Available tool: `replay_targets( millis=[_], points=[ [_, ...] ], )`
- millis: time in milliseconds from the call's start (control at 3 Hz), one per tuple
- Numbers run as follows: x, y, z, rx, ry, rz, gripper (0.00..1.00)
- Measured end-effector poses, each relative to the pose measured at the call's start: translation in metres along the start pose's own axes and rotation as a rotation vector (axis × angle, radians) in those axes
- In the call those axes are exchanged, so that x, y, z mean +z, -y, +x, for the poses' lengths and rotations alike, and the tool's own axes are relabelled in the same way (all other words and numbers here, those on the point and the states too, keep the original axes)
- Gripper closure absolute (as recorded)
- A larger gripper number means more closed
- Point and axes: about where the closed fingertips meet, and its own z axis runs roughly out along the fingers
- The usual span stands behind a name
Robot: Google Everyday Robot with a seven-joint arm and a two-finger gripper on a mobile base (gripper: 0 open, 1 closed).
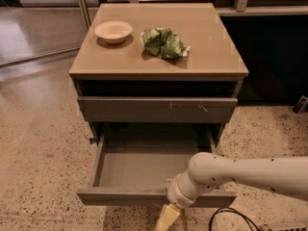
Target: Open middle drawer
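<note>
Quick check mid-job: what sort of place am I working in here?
Probably an office or lab interior: speckled polished floor, metal-framed partitions behind, a grey drawer cabinet. The gripper sits low in front of the open middle drawer.

I read this as an office or lab building, not a home. The floor (38, 167) is polished, speckled stone or concrete running wall to wall. Metal posts (83, 6) frame what look like glazed partitions at the back. A plain grey-brown cabinet (86, 107) with a tan worktop (211, 42) stands alone, carrying only a pale bowl (113, 31) and a crumpled green wrapper (163, 42). A black cable (226, 215) trails on the floor. My end effector (168, 218) hangs low, just before the pulled-out middle drawer (120, 196).
</note>
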Motion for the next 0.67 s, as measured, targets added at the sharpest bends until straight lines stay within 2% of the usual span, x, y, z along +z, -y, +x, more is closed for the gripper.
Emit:
replay_targets(
  millis=[333,667],
  points=[
    [0.0248,0.001,0.0167,0.048,-0.029,-0.011,0.0],
    [0.0267,0.0016,0.0171,0.054,-0.029,-0.011,0.0]
  ],
)
